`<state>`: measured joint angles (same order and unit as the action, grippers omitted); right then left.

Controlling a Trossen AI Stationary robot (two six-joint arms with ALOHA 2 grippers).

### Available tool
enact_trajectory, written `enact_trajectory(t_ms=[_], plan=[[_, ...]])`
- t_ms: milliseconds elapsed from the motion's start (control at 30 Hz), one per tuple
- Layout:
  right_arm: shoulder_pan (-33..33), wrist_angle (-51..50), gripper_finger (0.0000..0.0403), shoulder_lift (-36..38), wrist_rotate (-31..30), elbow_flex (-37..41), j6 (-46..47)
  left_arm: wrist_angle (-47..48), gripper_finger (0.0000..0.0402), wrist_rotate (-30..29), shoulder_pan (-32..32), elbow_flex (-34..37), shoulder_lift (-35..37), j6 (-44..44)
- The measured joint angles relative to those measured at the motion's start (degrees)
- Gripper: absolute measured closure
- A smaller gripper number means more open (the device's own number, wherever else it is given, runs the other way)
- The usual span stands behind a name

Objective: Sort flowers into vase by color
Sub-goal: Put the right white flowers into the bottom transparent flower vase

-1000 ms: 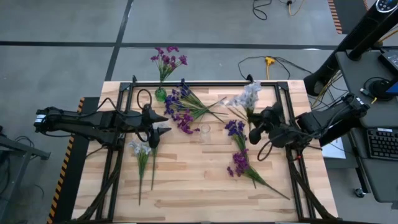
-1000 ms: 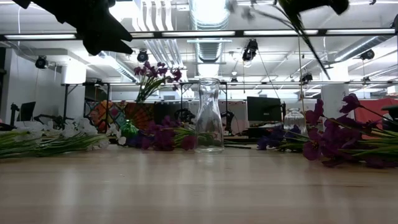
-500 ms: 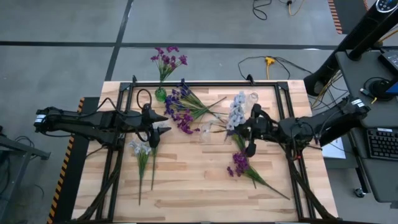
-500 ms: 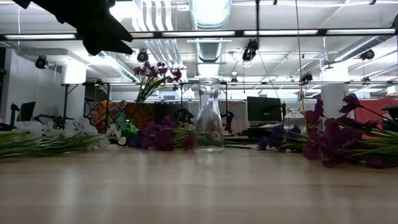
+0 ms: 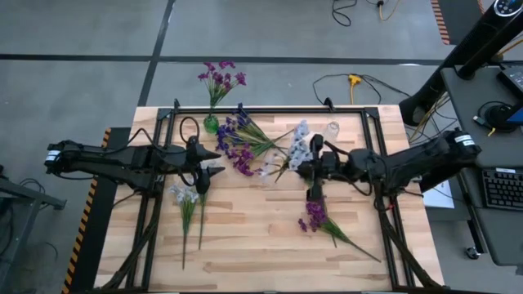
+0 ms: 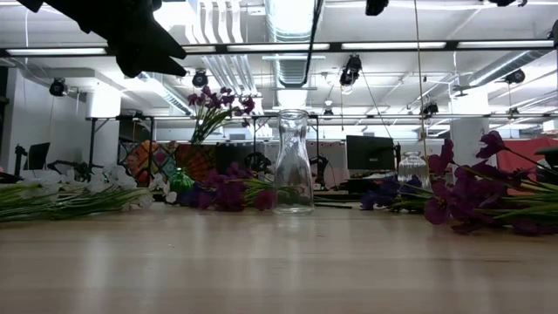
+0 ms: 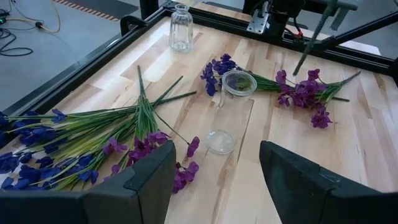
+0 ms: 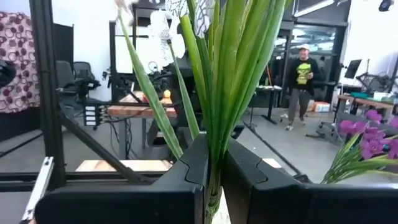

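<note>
From above we see the right arm stretched leftward across the desk [image 5: 270, 237], its right gripper [image 5: 308, 167] near the middle, jaws pinching the green stems of a pale white-lavender spray [image 5: 297, 147]. In its wrist view those stems [image 8: 221, 81] rise straight up from between the closed jaws, so the spray is held upright, and a person [image 8: 301, 78] stands far back in the room. The blossoms hang just beside the clear glass vase [image 5: 269, 171] at the desk's centre, which stands empty in the low view [image 6: 294, 161].

The left arm lies level over the desk's left part, reaching toward the middle; its left gripper [image 5: 208, 166] has jaws spread, holding nothing, and faces the vase in its wrist view [image 7: 231, 102].

A heap of blue-violet and magenta sprays [image 5: 239, 139] lies left of the vase. A white spray [image 5: 186, 200] rests under the left gripper. A magenta spray [image 5: 320, 219] lies near the front on the right. A small green vase [image 5: 211, 123] at the back edge holds magenta flowers [image 5: 221, 77], and a second small clear vase [image 5: 331, 129] stands at the back right.
</note>
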<state>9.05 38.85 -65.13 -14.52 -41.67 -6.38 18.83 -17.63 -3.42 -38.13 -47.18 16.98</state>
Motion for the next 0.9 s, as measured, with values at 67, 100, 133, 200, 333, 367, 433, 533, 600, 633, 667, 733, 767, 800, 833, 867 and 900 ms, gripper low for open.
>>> enact_trajectory(t_ms=[67,100,133,200,333,367,433,533,600,633,667,733,767,800,833,867,900], plan=[[-0.6,2.0,0.0381,-1.0,0.0,0.0,-0.8,0.0,0.0186,0.0,0.0,0.0,0.0,0.0],[-0.9,2.3,0.0381,-1.2,0.0,-0.2,-1.0,0.0,0.0186,0.0,0.0,0.0,0.0,0.0],[-1.3,2.3,0.0381,-1.3,0.0,-0.6,-1.2,0.0,0.0186,0.0,0.0,0.0,0.0,0.0],[-2.4,2.3,0.0381,-1.4,0.0,-1.5,-1.0,0.0,0.0186,0.0,0.0,0.0,0.0,0.0],[-5.2,2.3,0.0381,-1.9,-0.4,-3.1,2.6,0.0,0.0186,0.0,0.0,0.0,0.0,0.0],[-5.9,2.2,0.0381,-2.2,-0.5,-3.4,3.3,0.0,0.0186,0.0,0.0,0.0,0.0,0.0],[-6.8,1.9,0.0381,-2.9,-0.5,-3.8,3.8,0.0,0.0186,0.0,0.0,0.0,0.0,0.0],[-7.2,1.6,0.0381,-3.8,-0.5,-3.9,3.8,0.0,0.0186,0.0,0.0,0.0,0.0,0.0],[-7.2,1.7,0.0381,-4.3,-0.5,-3.9,3.8,0.0,0.0186,0.0,0.0,0.0,0.0,0.0],[-7.2,1.6,0.0381,-4.4,-0.5,-3.9,3.8,0.1,0.0186,0.0,0.0,0.0,0.0,0.0],[-7.2,1.0,0.0381,-4.4,-0.5,-3.9,3.8,0.0,0.0186,0.0,0.0,0.0,0.0,0.0],[-7.2,-0.1,0.0381,-4.5,-0.5,-3.9,3.8,0.0,0.0186,0.0,0.0,0.0,0.0,0.0],[-7.2,-0.7,0.0381,-4.5,-0.5,-3.9,3.6,0.0,0.0186,0.0,0.0,0.0,0.0,0.0],[-7.2,-1.2,0.0381,-4.5,-0.5,-3.9,3.3,0.0,0.0186,0.0,0.0,0.0,0.0,0.0],[-7.2,-1.6,0.0381,-4.5,-0.5,-3.9,3.0,0.0,0.0186,0.0,0.0,0.0,0.0,0.0],[-7.2,-1.9,0.0381,-4.5,-0.5,-3.9,2.8,0.1,0.0186,0.0,0.0,0.0,0.0,0.0],[-7.2,-2.3,0.0381,-4.5,-0.5,-3.9,2.7,0.1,0.0186,0.0,0.0,0.0,0.0,0.0]])
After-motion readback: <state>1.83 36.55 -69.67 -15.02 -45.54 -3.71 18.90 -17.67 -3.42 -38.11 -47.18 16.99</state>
